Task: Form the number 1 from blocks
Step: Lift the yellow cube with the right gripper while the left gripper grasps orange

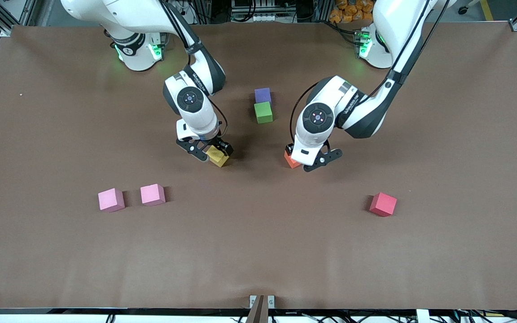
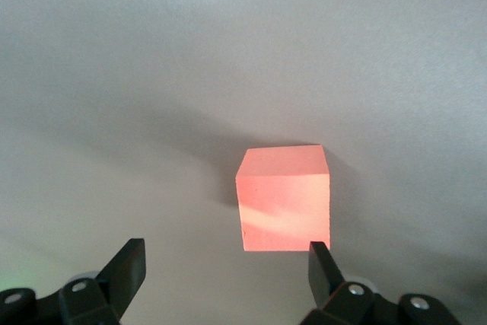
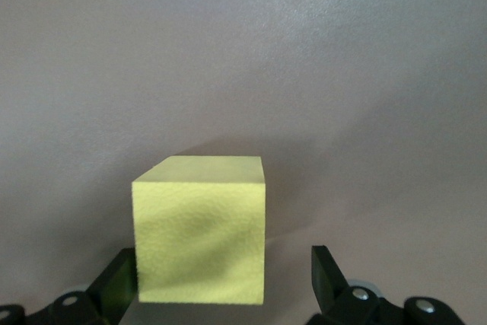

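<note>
A yellow block (image 1: 218, 157) (image 3: 202, 230) rests on the table between the open fingers of my right gripper (image 1: 216, 152) (image 3: 221, 260). It is close against one finger, with a gap to the other. My left gripper (image 1: 303, 158) (image 2: 226, 253) is open and well above an orange block (image 1: 291, 159) (image 2: 284, 199). That block lies below the fingertips and toward one fingertip (image 2: 319, 253). A purple block (image 1: 262, 95) and a green block (image 1: 264, 112) touch in a short column between the arms, the purple one nearer the bases. Two light pink blocks (image 1: 111, 199) (image 1: 152, 194) lie nearer the front camera.
A crimson block (image 1: 383, 204) lies toward the left arm's end of the table, nearer the front camera than the orange one. The brown table cover (image 1: 258, 251) stretches wide below the blocks.
</note>
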Available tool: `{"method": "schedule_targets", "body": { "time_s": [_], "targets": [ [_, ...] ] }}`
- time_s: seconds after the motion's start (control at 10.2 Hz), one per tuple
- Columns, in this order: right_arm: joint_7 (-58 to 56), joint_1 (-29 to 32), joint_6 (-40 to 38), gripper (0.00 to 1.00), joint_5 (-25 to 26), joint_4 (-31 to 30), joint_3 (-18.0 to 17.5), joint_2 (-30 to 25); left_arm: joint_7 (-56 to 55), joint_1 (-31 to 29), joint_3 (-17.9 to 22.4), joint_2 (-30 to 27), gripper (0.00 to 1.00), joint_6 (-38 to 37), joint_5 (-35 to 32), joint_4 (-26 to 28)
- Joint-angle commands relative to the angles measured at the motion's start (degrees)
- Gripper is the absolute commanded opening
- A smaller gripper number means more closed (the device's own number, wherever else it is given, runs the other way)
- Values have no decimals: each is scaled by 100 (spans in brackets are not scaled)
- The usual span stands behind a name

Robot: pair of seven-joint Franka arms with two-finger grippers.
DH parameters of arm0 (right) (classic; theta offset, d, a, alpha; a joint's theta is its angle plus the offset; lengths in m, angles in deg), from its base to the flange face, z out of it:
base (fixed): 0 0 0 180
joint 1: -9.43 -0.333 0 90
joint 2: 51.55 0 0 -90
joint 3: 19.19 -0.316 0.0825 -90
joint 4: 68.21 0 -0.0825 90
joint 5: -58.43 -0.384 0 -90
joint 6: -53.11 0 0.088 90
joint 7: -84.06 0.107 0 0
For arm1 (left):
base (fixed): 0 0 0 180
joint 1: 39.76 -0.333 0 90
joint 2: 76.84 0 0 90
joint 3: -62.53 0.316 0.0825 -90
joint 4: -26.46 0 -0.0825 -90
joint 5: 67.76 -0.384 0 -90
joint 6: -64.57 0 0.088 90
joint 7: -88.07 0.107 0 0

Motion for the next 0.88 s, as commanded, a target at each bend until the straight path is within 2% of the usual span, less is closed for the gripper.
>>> {"method": "schedule_targets", "body": {
  "time_s": [0.0, 0.1, 0.2, 0.29, 0.49, 0.78],
  "targets": [
    [51, 15, 42, 100, 159, 113, 12, 118, 81, -59, -54, 19, 95, 78, 38, 11],
    [42, 15, 51, 75, 168, 131, 3, 144, 108, -59, -54, 37, 95, 78, 38, -7],
    [51, 41, 138, 18, 168, 157, 3, 188, 108, -51, -54, 54, 95, 112, 82, -33],
    [51, 42, 313, 0, 168, 149, 3, 232, 100, -50, -54, 81, 95, 304, 108, -50],
    [-19, 15, 437, 0, 229, 201, 3, 302, 99, -50, -46, 282, 94, 788, 240, -51],
    [-650, -107, 263, 0, 265, 587, -23, 285, 99, -50, -11, 520, 94, 913, 214, -42]
  ]
}}
